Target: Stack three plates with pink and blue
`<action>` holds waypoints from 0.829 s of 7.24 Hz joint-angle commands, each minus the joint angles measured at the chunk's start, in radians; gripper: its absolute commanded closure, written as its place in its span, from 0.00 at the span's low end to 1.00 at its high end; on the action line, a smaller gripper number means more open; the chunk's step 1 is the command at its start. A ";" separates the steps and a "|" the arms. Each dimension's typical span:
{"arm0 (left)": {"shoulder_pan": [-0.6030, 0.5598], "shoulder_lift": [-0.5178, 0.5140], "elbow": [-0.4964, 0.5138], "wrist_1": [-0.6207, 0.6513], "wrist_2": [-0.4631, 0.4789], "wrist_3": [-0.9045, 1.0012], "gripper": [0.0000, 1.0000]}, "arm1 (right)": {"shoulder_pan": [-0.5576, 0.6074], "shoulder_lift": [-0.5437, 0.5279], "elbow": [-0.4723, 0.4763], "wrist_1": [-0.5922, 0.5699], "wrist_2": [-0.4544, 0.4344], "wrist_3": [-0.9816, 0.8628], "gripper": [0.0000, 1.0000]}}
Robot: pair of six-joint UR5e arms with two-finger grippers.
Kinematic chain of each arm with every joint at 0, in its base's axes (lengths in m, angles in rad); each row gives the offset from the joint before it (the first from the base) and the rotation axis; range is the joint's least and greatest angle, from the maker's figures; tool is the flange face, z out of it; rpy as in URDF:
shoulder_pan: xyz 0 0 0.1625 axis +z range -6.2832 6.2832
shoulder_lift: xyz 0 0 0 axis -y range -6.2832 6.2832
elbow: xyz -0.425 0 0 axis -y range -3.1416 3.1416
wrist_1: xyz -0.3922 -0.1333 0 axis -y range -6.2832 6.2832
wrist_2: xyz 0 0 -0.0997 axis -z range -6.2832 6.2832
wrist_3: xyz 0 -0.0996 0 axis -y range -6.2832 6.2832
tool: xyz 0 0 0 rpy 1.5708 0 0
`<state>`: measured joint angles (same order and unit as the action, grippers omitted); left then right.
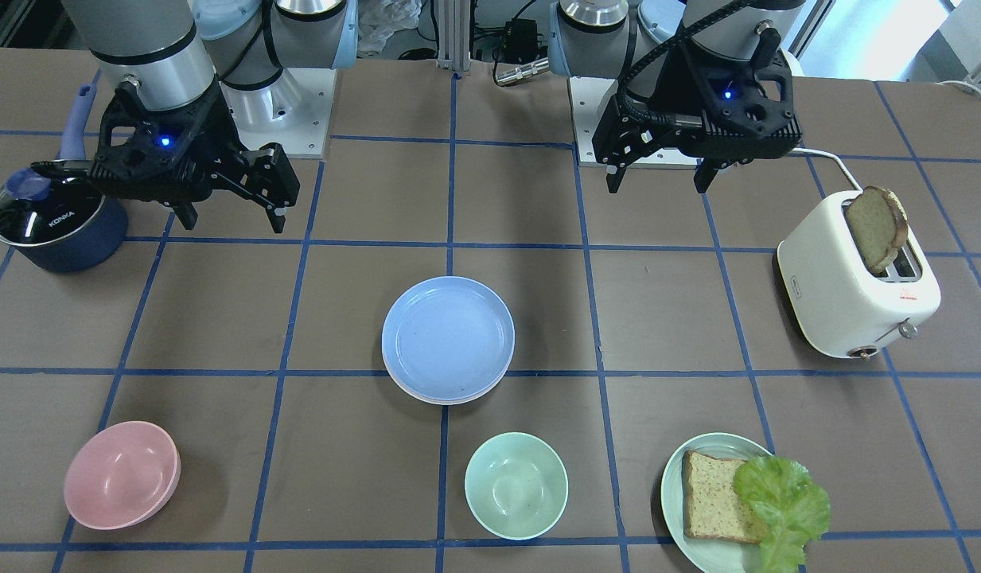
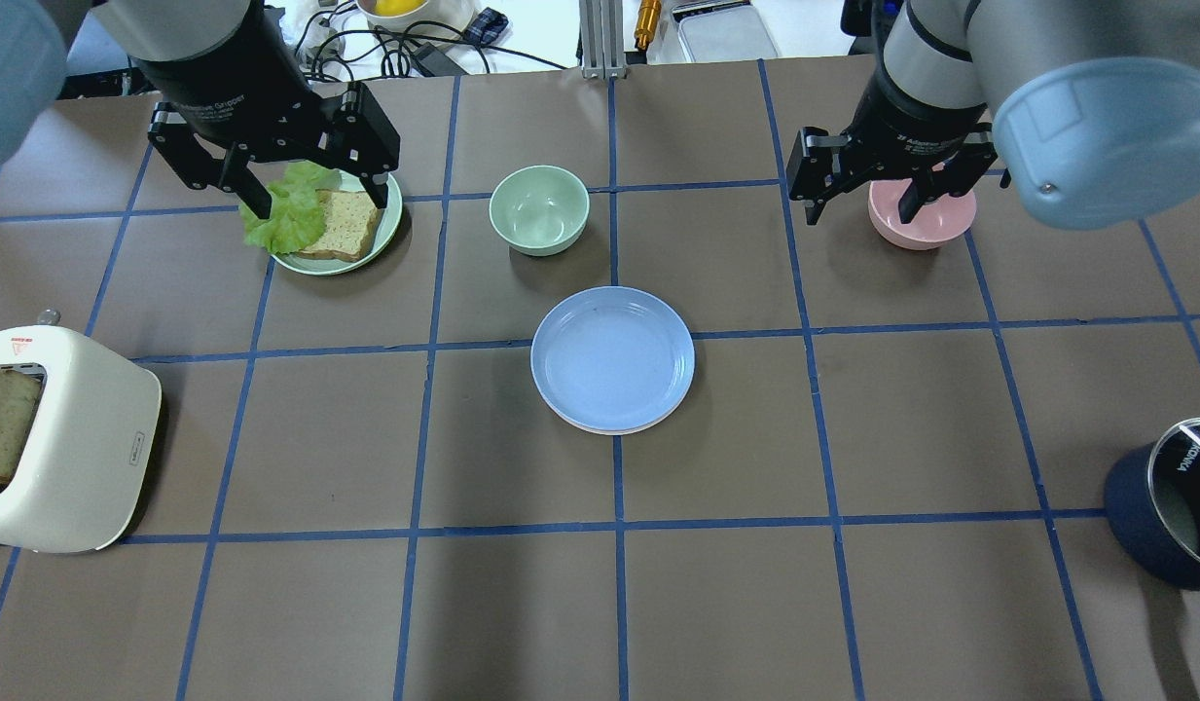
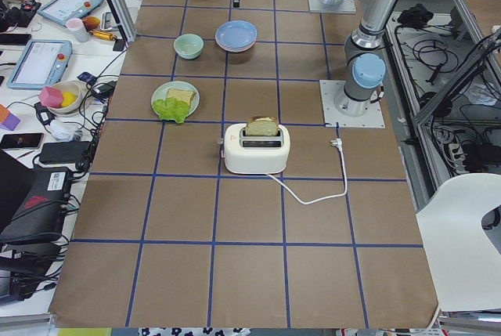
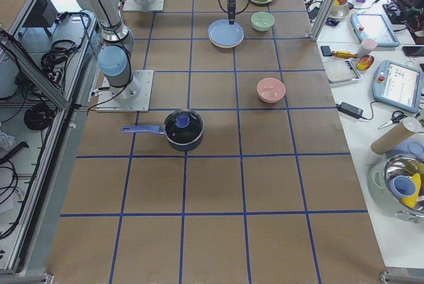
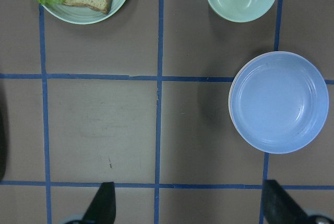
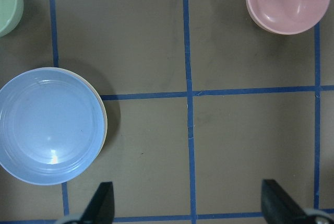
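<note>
A light blue plate [image 1: 448,334] lies on top of a stack at the table's middle. A thin cream-white rim [image 2: 600,428] of a plate shows under it. The pink plate is hidden or cannot be told apart. The stack also shows in the left wrist view [image 5: 279,101] and the right wrist view [image 6: 49,125]. My left gripper [image 2: 319,200] is open and empty. It hangs above the table between the toaster and the blue plate, well apart from the stack. My right gripper [image 2: 862,209] is open and empty and hangs over the table between the blue plate and the pot.
A pink bowl [image 1: 122,475], a mint bowl [image 1: 515,485] and a pale green plate [image 1: 671,485] with bread and lettuce stand along the far side. A white toaster [image 1: 856,294] holding a bread slice is on my left. A dark blue lidded pot [image 1: 56,227] is on my right.
</note>
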<state>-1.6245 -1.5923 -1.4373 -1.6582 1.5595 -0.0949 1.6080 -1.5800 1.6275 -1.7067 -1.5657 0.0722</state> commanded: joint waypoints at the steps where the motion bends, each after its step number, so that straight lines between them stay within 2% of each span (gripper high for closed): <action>1: -0.001 0.000 0.000 0.000 0.001 0.000 0.00 | 0.000 -0.012 -0.021 0.058 0.007 0.000 0.00; 3: -0.001 -0.001 0.000 0.000 0.002 0.000 0.00 | 0.000 -0.012 -0.049 0.145 0.009 -0.011 0.00; 6: -0.002 -0.001 0.000 0.000 0.001 0.001 0.00 | 0.001 -0.006 -0.055 0.166 0.009 -0.031 0.00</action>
<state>-1.6259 -1.5937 -1.4373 -1.6582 1.5606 -0.0941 1.6084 -1.5882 1.5739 -1.5556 -1.5571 0.0446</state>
